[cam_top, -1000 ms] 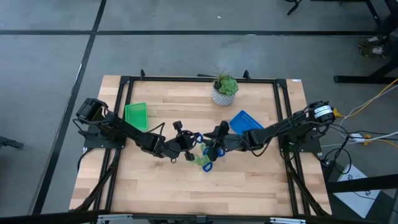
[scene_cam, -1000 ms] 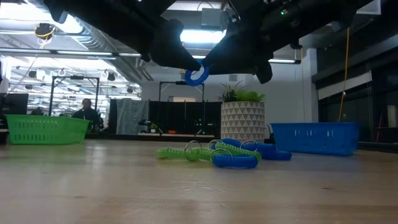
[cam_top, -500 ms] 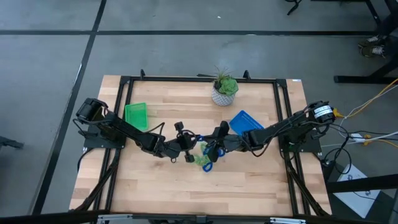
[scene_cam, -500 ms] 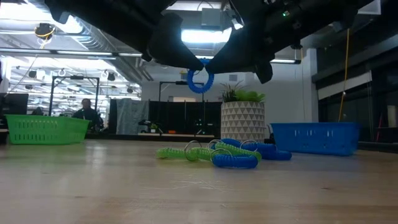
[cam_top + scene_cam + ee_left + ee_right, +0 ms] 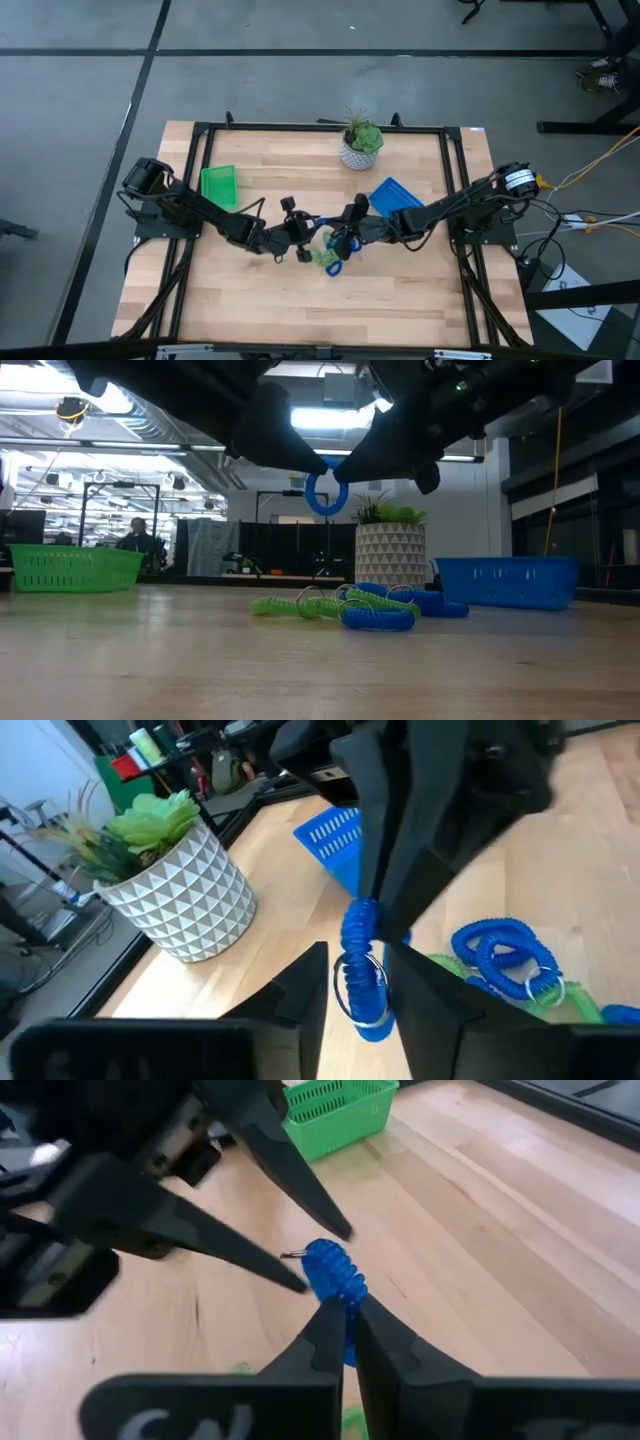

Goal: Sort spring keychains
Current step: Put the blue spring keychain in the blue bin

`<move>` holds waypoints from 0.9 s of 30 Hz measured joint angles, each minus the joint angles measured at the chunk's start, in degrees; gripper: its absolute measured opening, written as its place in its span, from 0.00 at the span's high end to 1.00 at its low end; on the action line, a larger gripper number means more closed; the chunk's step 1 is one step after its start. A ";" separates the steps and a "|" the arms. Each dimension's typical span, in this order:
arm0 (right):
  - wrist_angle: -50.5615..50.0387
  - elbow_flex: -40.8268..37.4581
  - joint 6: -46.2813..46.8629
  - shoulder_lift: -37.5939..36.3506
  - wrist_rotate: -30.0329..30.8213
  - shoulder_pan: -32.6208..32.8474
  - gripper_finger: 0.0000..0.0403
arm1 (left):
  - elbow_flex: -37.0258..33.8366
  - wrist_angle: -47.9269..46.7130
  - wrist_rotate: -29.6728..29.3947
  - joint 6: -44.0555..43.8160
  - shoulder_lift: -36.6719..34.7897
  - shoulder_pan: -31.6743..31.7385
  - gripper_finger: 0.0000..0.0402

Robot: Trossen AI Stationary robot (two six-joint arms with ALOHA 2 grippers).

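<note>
Step in hand: a mid-air handover of one blue coiled spring keychain [image 5: 324, 493] between the two arms, above the middle of the light wooden table [image 5: 300, 310].

Right tool [image 5: 348, 1326] is pinched narrow on the blue coil, fingers closed on its lower part in the right wrist view. Left tool [image 5: 356, 988] sits w/ its fingers parted either side of the same coil and its metal ring; gap shows on both sides, so it looks released, not gripping. Judgement: the right arm now carries it.

Rest of the keychains: a loose pile of blue and light green coils [image 5: 345, 606] on the table just below the tools, tangled together, exact count can't be told. Green square mesh tray [image 5: 219, 185] sits toward the left arm's side, blue square mesh tray [image 5: 390, 195] toward the right arm's side, white patterned pot w/ a green plant [image 5: 360, 146] at the far edge.

Next move, as I read it: left tool backs clear w/o snagging the ring, then right arm swings to the blue tray and lets go over it. Risk: the springy coil could catch a left finger on pull-out.
</note>
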 joint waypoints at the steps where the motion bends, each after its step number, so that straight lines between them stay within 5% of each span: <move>1: -0.91 0.00 0.05 -0.35 0.03 0.00 0.97 | 0.00 -0.02 -0.08 0.54 0.00 -0.28 0.71; 13: -15.76 0.00 3.44 -9.85 7.56 3.65 0.97 | 0.00 0.05 -6.43 2.88 0.00 -3.02 0.47; 27: -27.19 0.00 8.63 -17.44 31.78 13.99 0.97 | 0.00 0.06 7.98 -1.31 0.00 -1.33 0.47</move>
